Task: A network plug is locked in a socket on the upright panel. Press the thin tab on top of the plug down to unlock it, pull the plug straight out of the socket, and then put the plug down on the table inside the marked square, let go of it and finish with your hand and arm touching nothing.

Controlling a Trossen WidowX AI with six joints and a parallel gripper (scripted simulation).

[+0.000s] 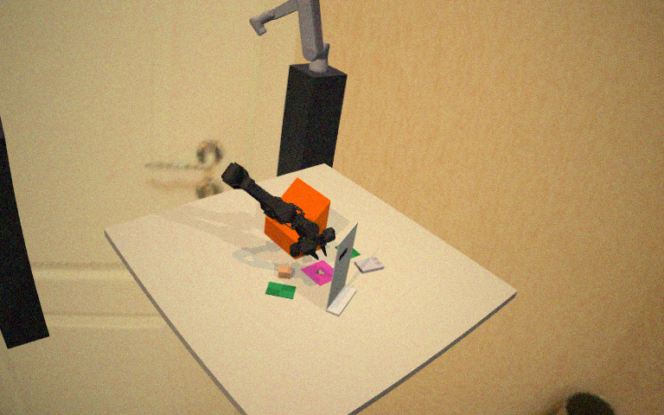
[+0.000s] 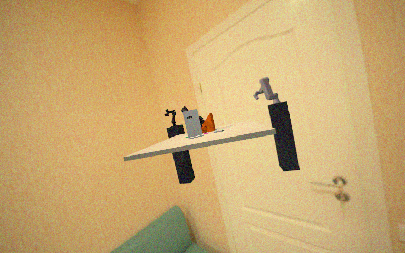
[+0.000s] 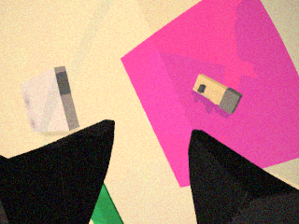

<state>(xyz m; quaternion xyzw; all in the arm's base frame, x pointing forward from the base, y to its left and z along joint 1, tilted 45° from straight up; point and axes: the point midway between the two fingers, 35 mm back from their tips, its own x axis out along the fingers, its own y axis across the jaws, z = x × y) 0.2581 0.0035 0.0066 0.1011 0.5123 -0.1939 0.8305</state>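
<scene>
Pale flat desk (image 1: 254,337) before cream panelled door (image 2: 298,178), peach walls. Black arm over orange block (image 1: 305,201), its jaws partly spread, pinching nothing, hanging above desk. Small beige network plug with grey end (image 3: 216,93) lies flat inside magenta marked square (image 3: 187,50), apart from dark fingertips. Grey upright panel (image 1: 342,261) stands just beside square, dark socket slot (image 1: 343,252) in its face. Green patch (image 1: 280,290), small tan cube (image 1: 284,271) nearby.
</scene>
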